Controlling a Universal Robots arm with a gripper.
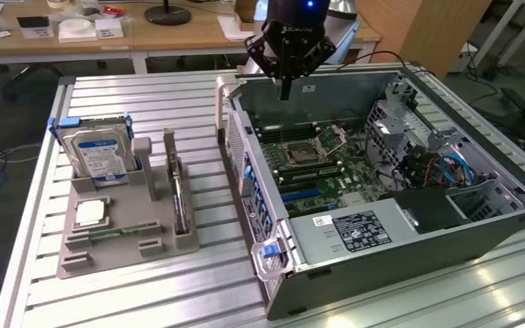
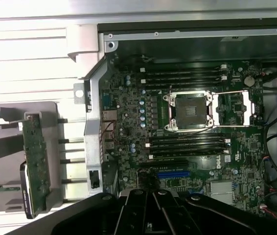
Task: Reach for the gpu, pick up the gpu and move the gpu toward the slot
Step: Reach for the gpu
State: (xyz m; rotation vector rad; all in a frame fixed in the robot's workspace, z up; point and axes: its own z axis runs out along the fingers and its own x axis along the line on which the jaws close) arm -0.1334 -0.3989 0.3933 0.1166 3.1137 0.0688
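Grey rack [image 1: 121, 239] holds the gpu [image 1: 180, 198] upright while the clenched, empty tool [image 1: 286, 94] hangs above the case [image 1: 399, 263].

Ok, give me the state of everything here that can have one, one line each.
claw: shut, empty, above the computer case
gpu: upright on edge in the grey holder, untouched
hard drive: standing in the grey holder
CPU chip: flat in the grey holder
computer case: on its side, panel off
CPU socket: retention frame flipped open
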